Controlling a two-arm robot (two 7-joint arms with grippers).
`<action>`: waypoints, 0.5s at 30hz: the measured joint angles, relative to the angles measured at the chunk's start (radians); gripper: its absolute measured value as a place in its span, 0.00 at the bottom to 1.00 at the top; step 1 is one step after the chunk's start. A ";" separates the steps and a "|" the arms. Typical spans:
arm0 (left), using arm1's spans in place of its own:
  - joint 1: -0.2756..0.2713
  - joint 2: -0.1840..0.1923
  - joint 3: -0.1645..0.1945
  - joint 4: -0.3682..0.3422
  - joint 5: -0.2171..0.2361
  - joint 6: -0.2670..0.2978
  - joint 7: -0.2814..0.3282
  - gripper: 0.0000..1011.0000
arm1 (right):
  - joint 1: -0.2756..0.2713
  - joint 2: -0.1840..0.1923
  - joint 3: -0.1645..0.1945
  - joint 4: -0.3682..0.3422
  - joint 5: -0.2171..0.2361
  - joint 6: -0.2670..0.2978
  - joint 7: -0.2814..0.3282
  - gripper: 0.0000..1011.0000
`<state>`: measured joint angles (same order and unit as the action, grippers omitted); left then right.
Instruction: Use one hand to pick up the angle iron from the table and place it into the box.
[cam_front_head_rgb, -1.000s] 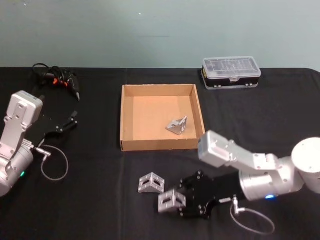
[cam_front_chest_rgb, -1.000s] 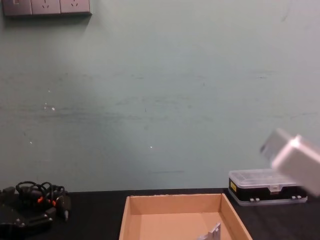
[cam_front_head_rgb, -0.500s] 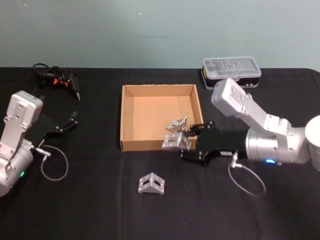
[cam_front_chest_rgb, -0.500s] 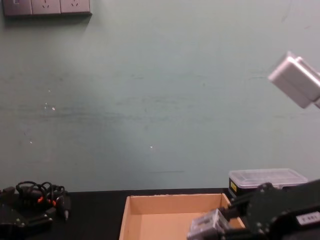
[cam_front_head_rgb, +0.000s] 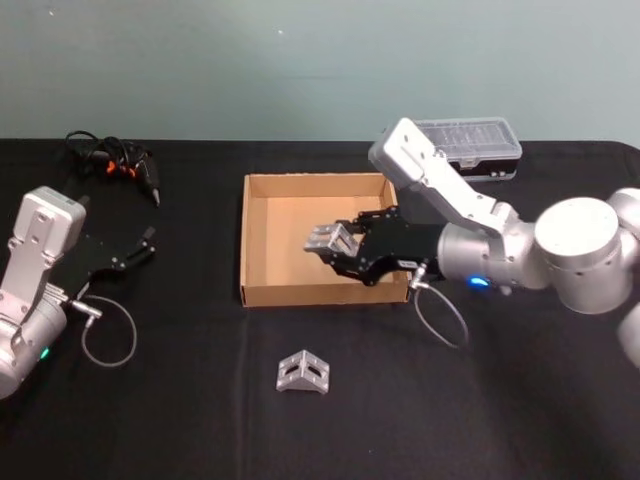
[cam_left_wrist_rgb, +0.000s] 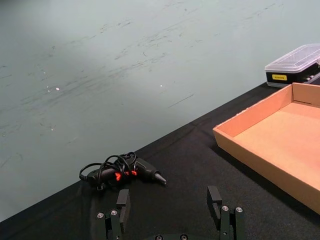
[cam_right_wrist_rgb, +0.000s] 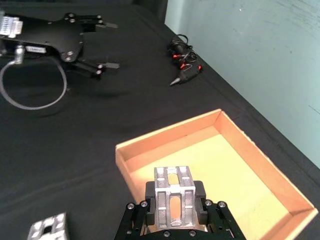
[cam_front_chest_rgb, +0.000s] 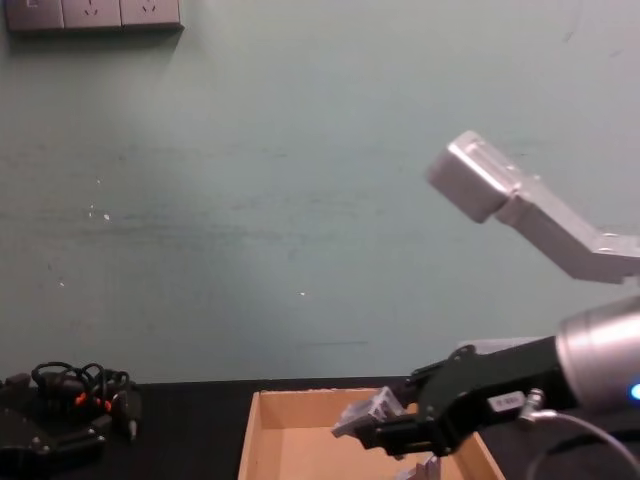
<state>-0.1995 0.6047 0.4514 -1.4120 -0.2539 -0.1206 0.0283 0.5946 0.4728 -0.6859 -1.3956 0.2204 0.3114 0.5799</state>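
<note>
Right pincer is pinching the angle iron up above the box, over its open inside. The left pincer sits spread and parked at the left of the desk. My worry: released from this height the piece could bounce off the cardboard and hop the low wall - and if I descend too near the front wall, I could clip it and shove the box.

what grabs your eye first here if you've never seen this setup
The right gripper hangs over the cardboard box mid-table, shut on a silver angle iron. A second angle iron lies on the black table nearer the robot. The left gripper sits parked at left, open.
</note>
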 joint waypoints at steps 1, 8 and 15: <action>0.000 0.000 0.000 0.000 0.000 0.000 0.000 1.00 | 0.006 -0.010 -0.002 0.012 -0.003 0.002 -0.002 0.44; 0.000 0.000 0.000 0.000 0.000 0.000 0.000 1.00 | 0.046 -0.089 -0.013 0.108 -0.037 0.019 -0.017 0.44; 0.000 0.000 0.000 0.000 0.000 0.000 0.000 1.00 | 0.069 -0.142 -0.027 0.180 -0.077 0.033 -0.031 0.44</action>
<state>-0.1995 0.6047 0.4514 -1.4120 -0.2539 -0.1205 0.0283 0.6638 0.3309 -0.7124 -1.2155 0.1434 0.3439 0.5490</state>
